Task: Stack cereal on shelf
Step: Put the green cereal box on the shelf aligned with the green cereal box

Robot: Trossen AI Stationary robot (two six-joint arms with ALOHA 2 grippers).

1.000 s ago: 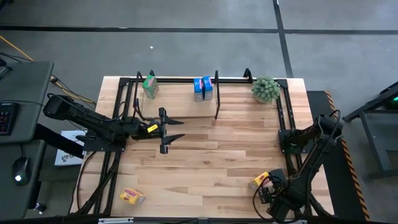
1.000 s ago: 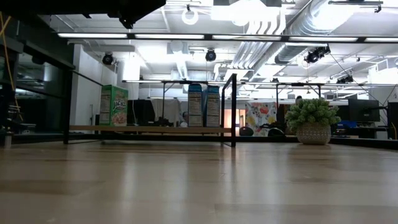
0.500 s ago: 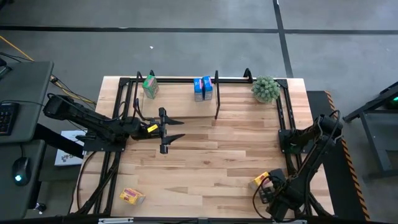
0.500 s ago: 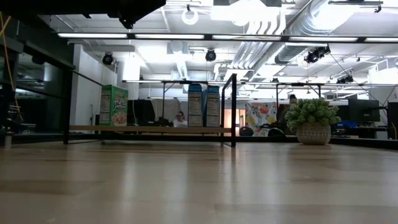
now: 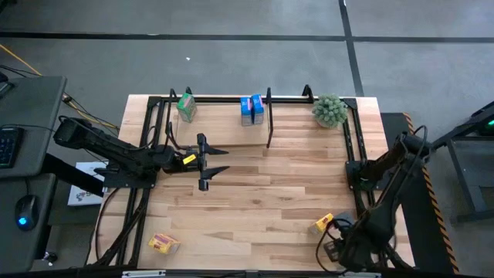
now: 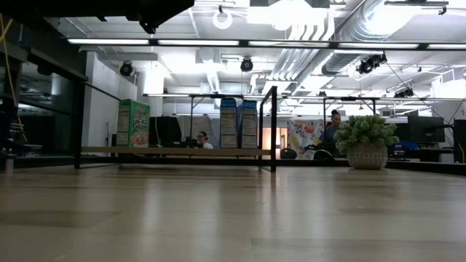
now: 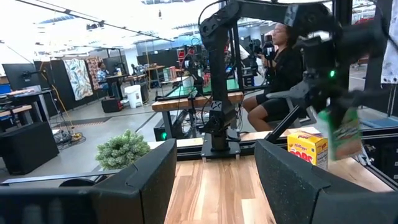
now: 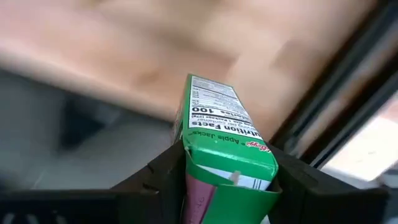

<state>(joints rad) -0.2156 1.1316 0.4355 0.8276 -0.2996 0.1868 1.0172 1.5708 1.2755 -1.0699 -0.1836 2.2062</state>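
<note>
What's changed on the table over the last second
The right claw, shut on a green cereal box, has pulled back toward the table's near right corner. The left claw stayed open over mid-table. The boxes on the shelf and both yellow boxes haven't moved.

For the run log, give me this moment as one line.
right pincer: shut on green cereal box, table's near right corner | left pincer: open, mid-table | shelf: three boxes

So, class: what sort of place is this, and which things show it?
Probably an open-plan robotics lab or workshop: exposed ceiling ducts, rows of workbenches with people seated behind, and a second robot arm mounted at the table.
</note>
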